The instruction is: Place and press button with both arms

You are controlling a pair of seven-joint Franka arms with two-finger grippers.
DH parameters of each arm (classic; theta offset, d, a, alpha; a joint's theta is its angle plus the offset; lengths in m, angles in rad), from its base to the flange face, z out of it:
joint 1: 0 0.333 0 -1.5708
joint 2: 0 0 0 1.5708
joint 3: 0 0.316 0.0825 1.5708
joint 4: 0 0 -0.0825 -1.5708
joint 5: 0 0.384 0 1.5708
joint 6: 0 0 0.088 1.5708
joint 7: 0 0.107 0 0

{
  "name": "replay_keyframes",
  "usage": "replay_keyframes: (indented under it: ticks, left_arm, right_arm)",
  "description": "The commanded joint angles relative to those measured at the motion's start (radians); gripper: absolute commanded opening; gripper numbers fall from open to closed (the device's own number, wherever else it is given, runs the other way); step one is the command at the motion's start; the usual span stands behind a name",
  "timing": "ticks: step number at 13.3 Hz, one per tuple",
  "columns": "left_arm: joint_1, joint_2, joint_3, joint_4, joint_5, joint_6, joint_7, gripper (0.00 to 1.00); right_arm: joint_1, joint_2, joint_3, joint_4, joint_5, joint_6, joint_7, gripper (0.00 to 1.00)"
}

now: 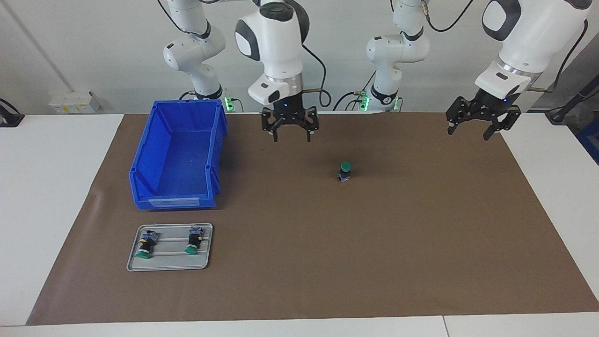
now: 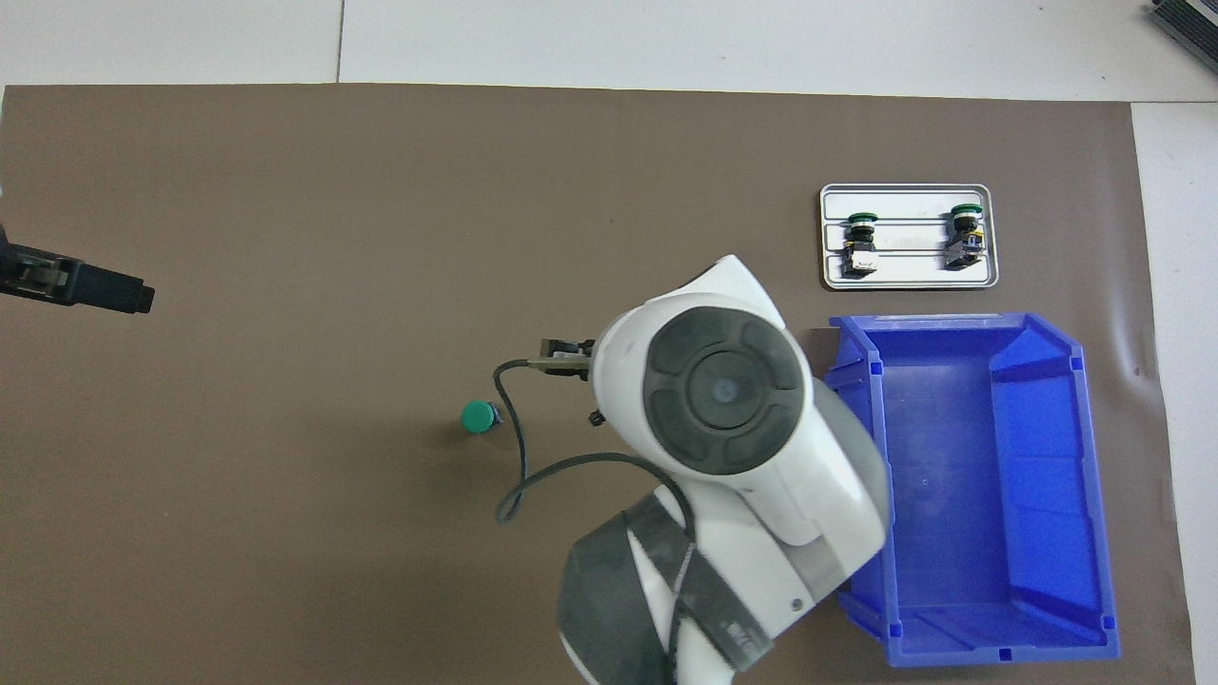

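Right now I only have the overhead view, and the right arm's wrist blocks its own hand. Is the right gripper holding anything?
Observer: No. The right gripper hangs open and empty above the mat, touching nothing.
Operator: Button upright? I only see a green cap.
Observer: Yes. The button stands on its terminal block, cap up, alone on the mat.
Operator: Left gripper? Only its tip shows here.
Observer: The left gripper is open and empty, up in the air over the mat toward the left arm's end.
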Motion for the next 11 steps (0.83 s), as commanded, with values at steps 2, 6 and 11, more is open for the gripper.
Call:
replay_keyframes:
  ticks: [2, 6, 11]
  left_arm:
    - [0.004, 0.009, -0.009, 0.045, 0.04, -0.079, -0.029, 1.0]
    - [0.003, -0.052, -0.009, -0.072, 0.041, -0.05, -0.058, 1.0]
    - [0.003, -0.057, -0.01, -0.082, 0.049, -0.01, -0.107, 1.0]
  right_arm:
    - [0.117, 0.144, -0.008, 0.079, 0.006, 0.081, 0.084, 1.0]
    - [0.204, 0.279, -0.01, 0.08, -0.044, 0.182, 0.119, 1.0]
    - [0.212, 0.347, -0.008, 0.063, -0.115, 0.261, 0.148, 1.0]
